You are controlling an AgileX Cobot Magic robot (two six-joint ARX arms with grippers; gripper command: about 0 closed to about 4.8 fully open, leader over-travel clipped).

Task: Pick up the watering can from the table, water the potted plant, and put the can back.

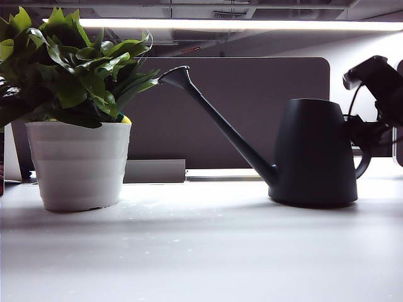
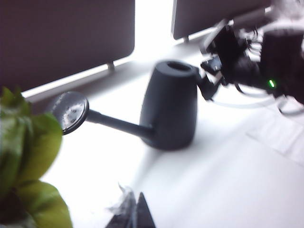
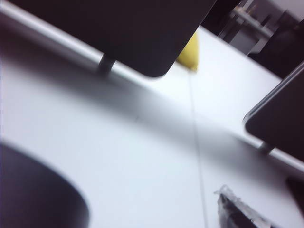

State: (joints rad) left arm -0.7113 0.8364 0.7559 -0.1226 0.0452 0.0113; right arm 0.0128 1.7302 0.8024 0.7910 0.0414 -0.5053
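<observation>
Exterior view: the watering can (image 1: 315, 154) stands unlifted on the worktop (image 1: 201, 251) at 3 o'clock of the potted plant (image 1: 75, 113), the right hand (image 1: 373, 135) open at its handle, the left hand's (image 2: 134, 213) state indiscernible; grasping, watering and replacing all remain.

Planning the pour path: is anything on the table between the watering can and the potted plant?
Nothing visible: bare table lies between the watering can and the potted plant. The spout's tip already nearly reaches the leaves.

bare table (image 1: 208, 251) between potted plant (image 1: 79, 163) and watering can (image 1: 315, 154), spout (image 1: 220, 123) spanning above
</observation>
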